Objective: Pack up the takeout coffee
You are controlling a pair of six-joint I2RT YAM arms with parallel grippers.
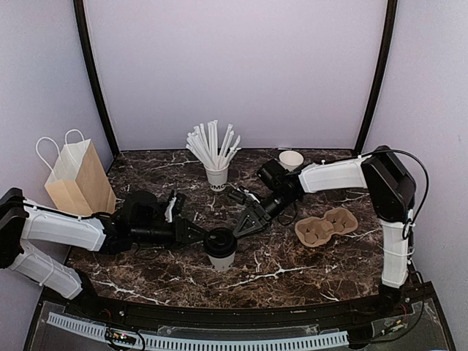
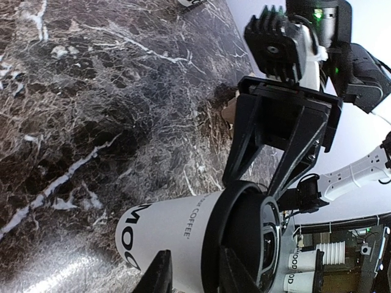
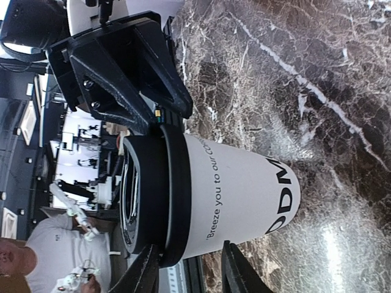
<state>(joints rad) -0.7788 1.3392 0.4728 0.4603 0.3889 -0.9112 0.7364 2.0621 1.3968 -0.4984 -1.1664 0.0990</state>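
The takeout coffee [image 1: 220,253], a white paper cup with dark lettering and a black lid [image 1: 219,241], stands upright on the marble table [image 1: 292,270] near the front middle. My left gripper [image 1: 199,235] is open at the lid's left side. My right gripper [image 1: 246,223] is open at the lid's upper right. In the left wrist view the cup [image 2: 171,235] fills the bottom, just beyond my gripper [image 2: 197,274], and the right arm's fingers [image 2: 239,146] straddle the lid rim. In the right wrist view the cup [image 3: 238,195] lies just beyond my gripper [image 3: 189,271].
A white cup full of white straws [image 1: 216,174] stands at the back middle. An empty lidless white cup [image 1: 291,159] stands behind the right arm. A brown cardboard cup carrier [image 1: 326,225] lies to the right. A brown paper bag [image 1: 77,179] stands at the left.
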